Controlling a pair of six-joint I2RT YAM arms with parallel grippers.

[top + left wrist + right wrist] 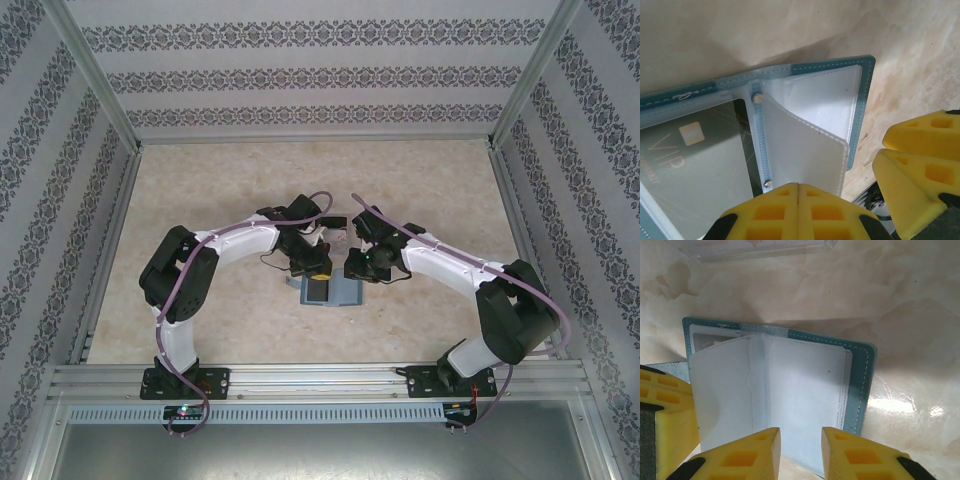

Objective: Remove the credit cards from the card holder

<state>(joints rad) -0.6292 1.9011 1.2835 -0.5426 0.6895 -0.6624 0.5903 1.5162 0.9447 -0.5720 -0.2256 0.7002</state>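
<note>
Two arms meet mid-surface [220,200] in your top view, both bent over the open holder [348,293]. Your left end effector [312,265] hangs over the holder's left half, where a dark card [317,291] lies. Your right end effector [365,265] hangs over the holder's right half. From this height you cannot tell how either one's fingers stand.

On your left wrist camera, the left end effector [798,212] has its yellow fingers pressed flat together at the near edge of the holder [830,67]. They meet just where a pale translucent leaf [800,150] rises from the holder's fold. Whether they pinch that leaf, you cannot tell. Left of the fold, the dark card [695,150], marked VIP and carrying a yellow chip, sits inside a clear sleeve. Two small studs [757,98] mark the fold line. The right end effector [881,148] shows just beyond the holder's right edge, apart from it.

On your right wrist camera, the right end effector [801,440] stands with its fingers slightly spread above the holder's near edge, and nothing shows clamped between them. The holder [860,390] lies open, teal border around pale panels, the leaf [725,395] raised over its left half. One left finger [665,410] sits at the holder's left edge. Beyond the holder's far edge lies a clear box [755,250].
</note>
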